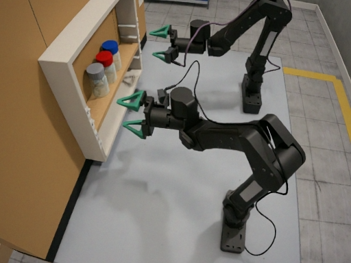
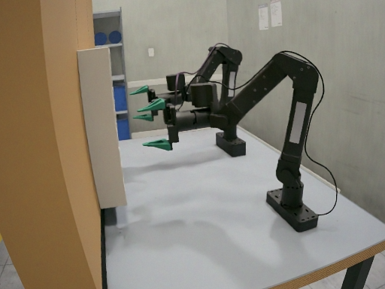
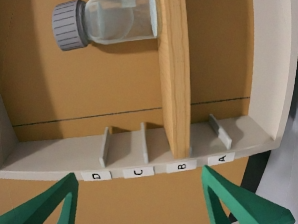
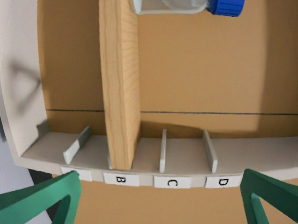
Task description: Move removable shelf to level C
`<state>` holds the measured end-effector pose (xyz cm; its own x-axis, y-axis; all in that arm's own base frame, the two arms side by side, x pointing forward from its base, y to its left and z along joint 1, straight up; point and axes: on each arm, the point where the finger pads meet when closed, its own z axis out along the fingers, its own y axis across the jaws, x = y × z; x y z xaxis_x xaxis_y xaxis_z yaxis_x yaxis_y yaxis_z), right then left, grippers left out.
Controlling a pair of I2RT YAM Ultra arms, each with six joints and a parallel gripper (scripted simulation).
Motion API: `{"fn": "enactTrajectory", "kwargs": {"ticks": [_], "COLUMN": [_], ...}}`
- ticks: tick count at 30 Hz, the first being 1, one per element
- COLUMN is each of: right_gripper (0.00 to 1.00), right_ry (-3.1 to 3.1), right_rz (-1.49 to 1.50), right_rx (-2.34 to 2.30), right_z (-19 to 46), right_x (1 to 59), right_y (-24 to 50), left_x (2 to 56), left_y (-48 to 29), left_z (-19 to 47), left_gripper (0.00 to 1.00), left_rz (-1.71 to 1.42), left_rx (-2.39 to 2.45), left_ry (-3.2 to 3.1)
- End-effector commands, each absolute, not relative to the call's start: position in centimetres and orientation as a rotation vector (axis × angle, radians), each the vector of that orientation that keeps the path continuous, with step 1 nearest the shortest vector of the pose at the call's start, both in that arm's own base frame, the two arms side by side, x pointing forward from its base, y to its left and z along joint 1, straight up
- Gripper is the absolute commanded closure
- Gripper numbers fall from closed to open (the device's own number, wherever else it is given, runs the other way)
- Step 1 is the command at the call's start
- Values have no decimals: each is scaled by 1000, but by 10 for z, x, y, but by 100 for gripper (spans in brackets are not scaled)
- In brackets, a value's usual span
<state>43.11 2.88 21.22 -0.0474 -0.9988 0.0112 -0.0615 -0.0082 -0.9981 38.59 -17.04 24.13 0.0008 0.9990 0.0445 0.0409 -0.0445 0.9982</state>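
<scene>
"Where was the shelf (image 1: 97,112) (image 3: 176,80) (image 4: 119,90)?"

"At level B, bearing three bottles (image 1: 110,72) (image 3: 120,22) (image 4: 172,5)."

"And the grippers, seen from above?"

"Left gripper (image 1: 122,113) (image 2: 141,127) (image 3: 139,172) at its five o'clock, right gripper (image 1: 152,43) (image 2: 132,105) (image 4: 160,172) between one and two; both wide open, gripping nothing."

The ribbed screw cap (image 1: 95,71) (image 3: 70,26) on one bottle is grey, its neighbour's screw cap (image 1: 104,58) red, the third one's lid (image 1: 110,46) (image 4: 226,6) blue. The removable shelf (image 1: 113,90) (image 3: 175,85) (image 4: 120,90) is light tan wood with fine lengthwise grain. Off-white covers the wall rack's frame (image 1: 65,51) (image 2: 101,128) (image 3: 272,65) (image 4: 20,75); its label strips (image 3: 138,172) (image 4: 172,182) are white with black letters. The backing panel (image 3: 100,85) (image 4: 200,75) is orange-brown, crossed by a dark line. Both arms are black, their claw fingers (image 1: 133,101) (image 2: 158,144) green. The tabletop (image 1: 185,185) (image 2: 195,196) is pale blue-grey.
</scene>
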Motion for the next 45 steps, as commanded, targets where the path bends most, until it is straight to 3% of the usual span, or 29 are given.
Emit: {"fn": "enactTrajectory", "kwargs": {"ticks": [1, 45], "right_gripper": [0, 0], "right_ry": [1243, 1243], "right_rz": [-1243, -1243], "right_rx": [-1187, -1187], "right_z": [228, 188], "right_x": [434, 446], "right_y": [34, 55], "left_x": [388, 399], "left_y": [-173, -194], "left_z": [254, 213], "left_gripper": [0, 0], "left_rz": [1213, 1213], "left_rx": [1207, 1207], "left_ry": [1213, 1213]}}
